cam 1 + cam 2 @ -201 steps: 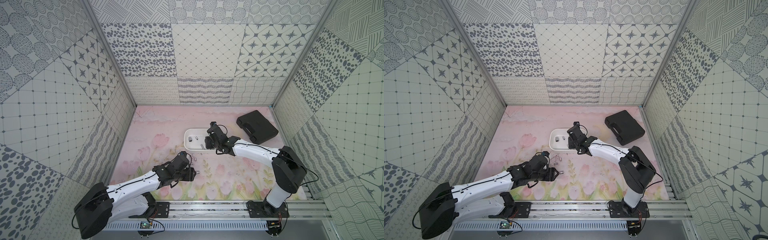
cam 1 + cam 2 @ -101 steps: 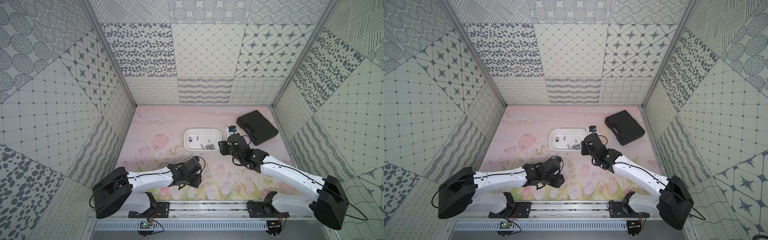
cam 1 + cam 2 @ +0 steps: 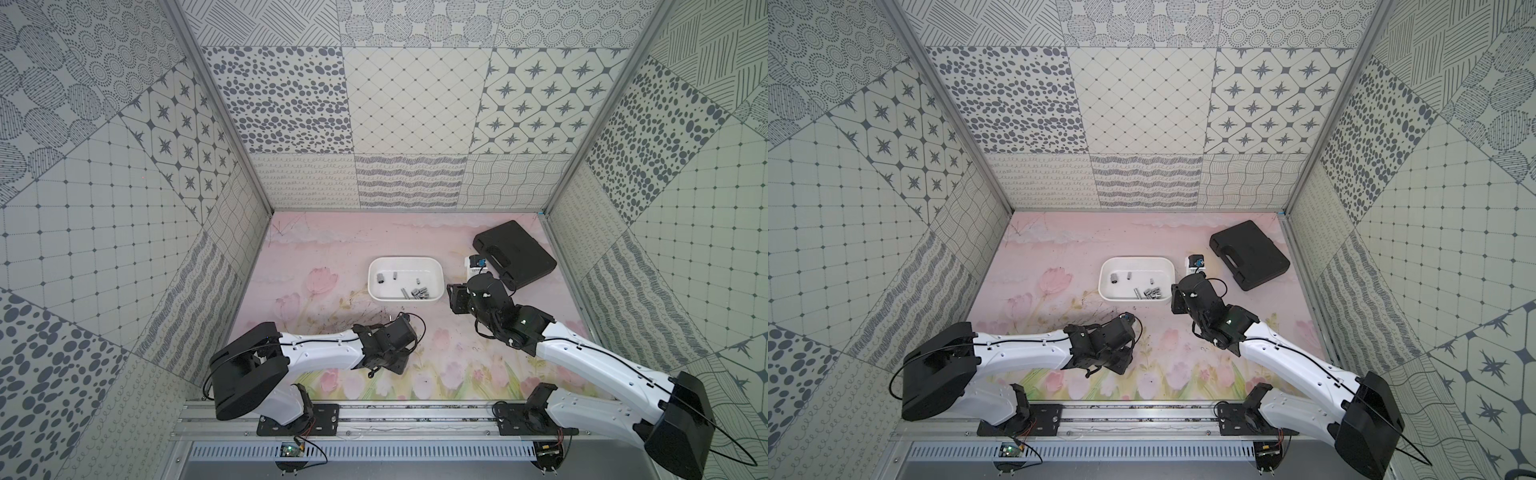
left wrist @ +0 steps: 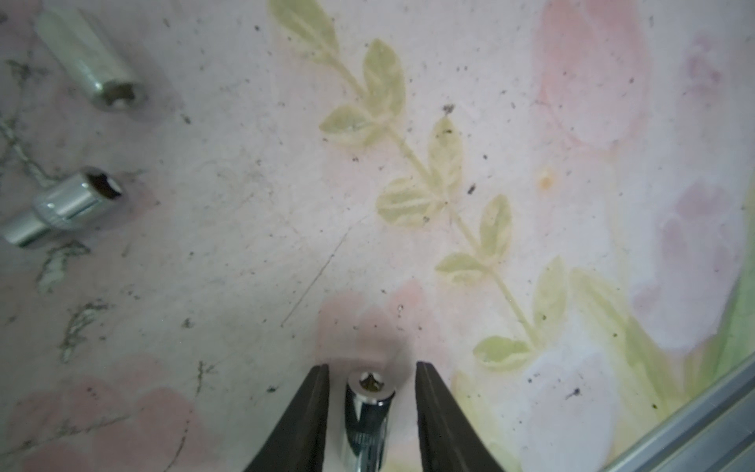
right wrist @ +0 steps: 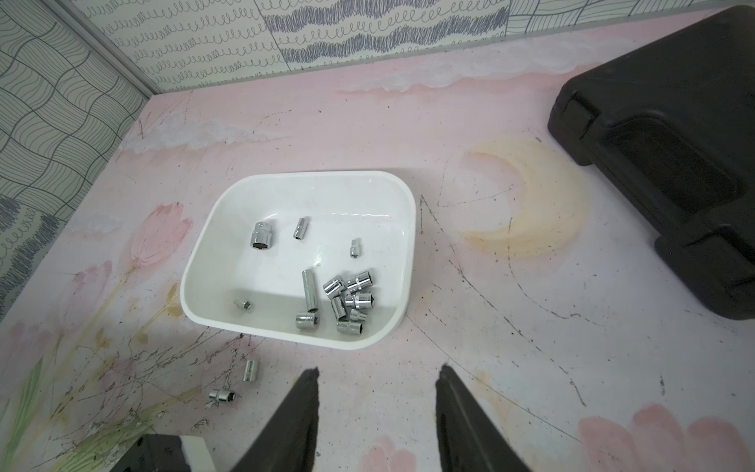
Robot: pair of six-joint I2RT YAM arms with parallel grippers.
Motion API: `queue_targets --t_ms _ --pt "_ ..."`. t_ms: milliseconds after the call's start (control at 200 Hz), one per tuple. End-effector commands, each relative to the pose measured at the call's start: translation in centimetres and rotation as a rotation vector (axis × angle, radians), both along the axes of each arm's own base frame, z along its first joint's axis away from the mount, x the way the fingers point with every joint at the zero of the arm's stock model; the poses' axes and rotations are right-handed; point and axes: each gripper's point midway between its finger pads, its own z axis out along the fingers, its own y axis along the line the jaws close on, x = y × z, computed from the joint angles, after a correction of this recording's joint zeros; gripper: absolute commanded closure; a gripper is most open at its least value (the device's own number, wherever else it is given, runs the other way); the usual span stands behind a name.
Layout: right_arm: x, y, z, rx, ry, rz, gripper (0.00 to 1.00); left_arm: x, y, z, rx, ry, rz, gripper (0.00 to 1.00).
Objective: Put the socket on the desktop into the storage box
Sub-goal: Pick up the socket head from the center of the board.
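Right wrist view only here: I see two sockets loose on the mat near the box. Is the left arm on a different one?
Observer: Yes, the left wrist view shows a third socket between the fingers of the left gripper.
Operator: Clamped yet?
Observer: No, a gap shows on each side of it.
Operator: Where is that arm?
Observer: Both top views show the left arm low over the front of the mat, short of the storage box.
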Motion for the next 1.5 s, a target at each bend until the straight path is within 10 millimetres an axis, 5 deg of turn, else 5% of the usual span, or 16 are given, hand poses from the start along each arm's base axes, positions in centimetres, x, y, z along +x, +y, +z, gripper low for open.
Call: queue_targets --t_ms 0,345,520,800,1001,1201,1491 --pt "-0.2 -0.7 -0.1 -0.010 -0.010 -0.018 0.51 -1.4 3.0 -1.3 0.158 0.044 -0.026 0.63" --pt "-0.7 -1.3 -0.6 -0.011 -0.006 -0.022 0.51 -1.5 4.9 -1.2 0.249 0.054 0.021 0.57" --pt "-1.0 -1.5 -1.0 -0.014 0.001 -0.020 0.51 -1.9 4.9 -1.1 0.250 0.079 0.023 0.72" --pt "-1.2 -1.7 -1.0 -0.021 -0.005 -0.016 0.51 -2.6 5.0 -2.0 0.281 0.128 0.022 0.76" --pt "-1.3 -1.9 -1.5 -0.053 0.007 -0.006 0.51 -2.5 4.3 -1.6 0.260 0.126 0.027 0.90" --pt "-2.7 -1.5 -1.8 -0.046 0.054 0.063 0.51 -1.2 2.4 2.0 0.131 0.045 0.028 0.97" --pt "-3.8 -3.8 -2.8 -0.119 0.031 0.048 0.51 3.6 -1.7 12.1 -0.114 -0.252 0.035 0.97"
